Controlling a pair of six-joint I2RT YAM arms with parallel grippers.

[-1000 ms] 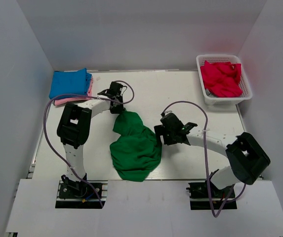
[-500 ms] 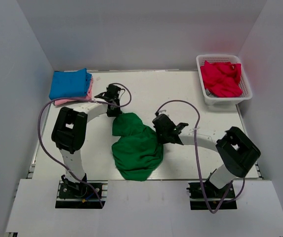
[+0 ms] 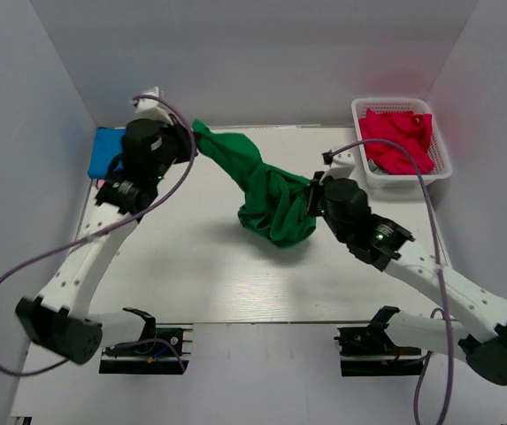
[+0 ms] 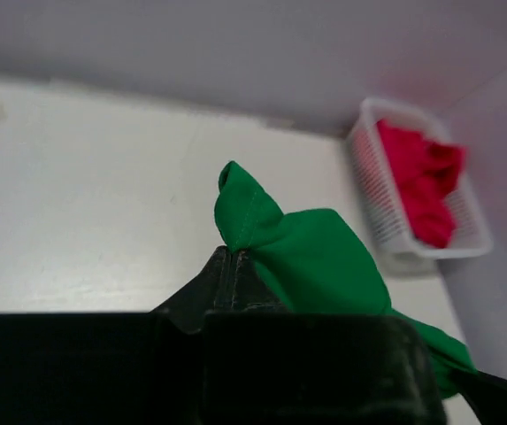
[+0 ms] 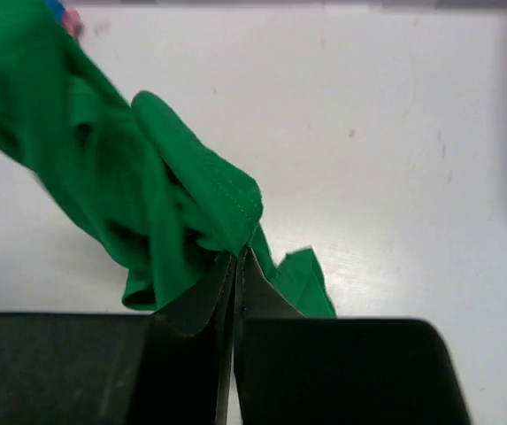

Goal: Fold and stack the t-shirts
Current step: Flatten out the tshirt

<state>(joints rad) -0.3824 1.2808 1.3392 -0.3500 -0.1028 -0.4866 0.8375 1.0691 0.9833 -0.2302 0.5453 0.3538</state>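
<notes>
The large dark green cloth t-shirt (image 3: 266, 190) hangs in the air between the two arms, strung from the far left of the white counter (image 3: 191, 274) toward the right, with a heavy bunched belly sagging near the right end. The left arm's fingers (image 4: 204, 283) are pinched tight on a small peak of stitched hem; the right arm's fingers (image 5: 195, 292) are squeezed together on another hemmed edge. Whether the lowest fold brushes the counter I cannot tell.

From here it looks like a spreading step. I'd want both grips drawn apart evenly and kept level, so the bunch opens out before the shirt is laid flat on the bare middle. Each pinch holds little cloth, so a gentle pull seems wise. It should stay off the folded blue t-shirt (image 3: 104, 152) and the white plastic lattice basket (image 3: 361, 108) holding the red t-shirt (image 3: 396, 140).
</notes>
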